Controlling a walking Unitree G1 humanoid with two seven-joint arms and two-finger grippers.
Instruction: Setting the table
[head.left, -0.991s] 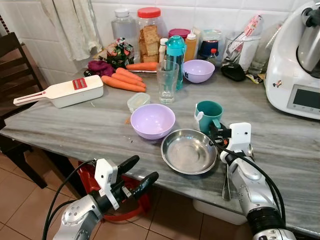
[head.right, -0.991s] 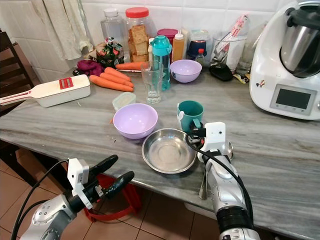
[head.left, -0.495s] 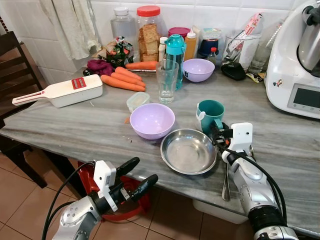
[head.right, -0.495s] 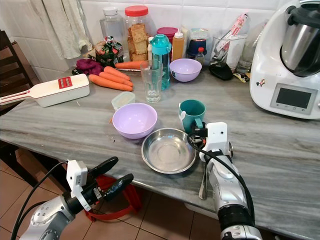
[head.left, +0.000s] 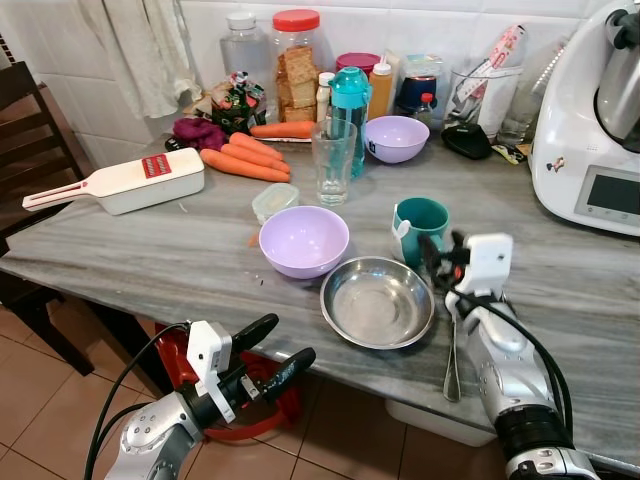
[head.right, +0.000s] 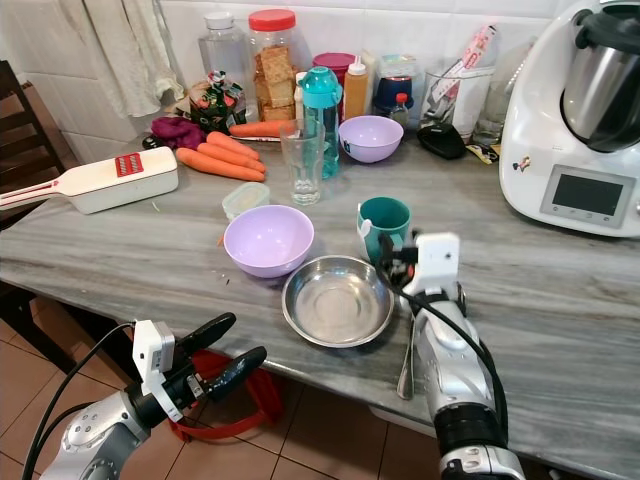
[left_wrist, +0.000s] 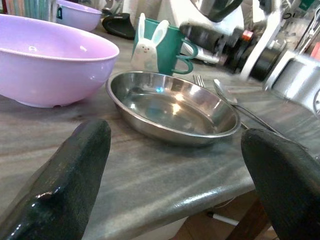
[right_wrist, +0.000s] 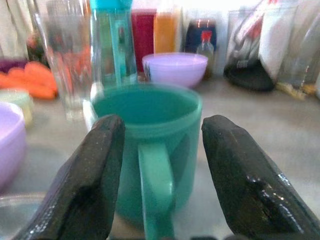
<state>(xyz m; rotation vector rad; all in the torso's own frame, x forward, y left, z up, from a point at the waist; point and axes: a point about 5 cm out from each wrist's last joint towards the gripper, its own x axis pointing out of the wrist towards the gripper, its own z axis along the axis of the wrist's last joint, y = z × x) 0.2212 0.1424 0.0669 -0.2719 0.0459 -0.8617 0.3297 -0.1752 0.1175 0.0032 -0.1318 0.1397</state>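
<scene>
Grey marble-patterned table (head.left: 120, 255) against a white tiled wall, crowded with kitchen items. Nearest: left pincer (head.left: 268, 348) held just above the table's front edge, fingers spread wide, nothing between them. On the table just past the edge, a steel bowl (head.left: 377, 302); beside it, to the right, a spoon (head.left: 449, 350) lying flat, partly under the right arm. Right pincer (right_wrist: 157, 165) is level with the teal mug (head.left: 420, 228), fingers apart on either side of the mug's handle, not closed on it; contact cannot be judged. Mug stands upright just behind the steel bowl, bunny figure on its side. Large lilac bowl (head.left: 303, 240) left of the steel bowl. Farther: drinking glass (head.left: 333, 164), teal bottle (head.left: 350, 115), small lilac bowl (head.left: 397, 139), carrots (head.left: 245, 160), white slicer (head.left: 125, 182), jars by the wall.
</scene>
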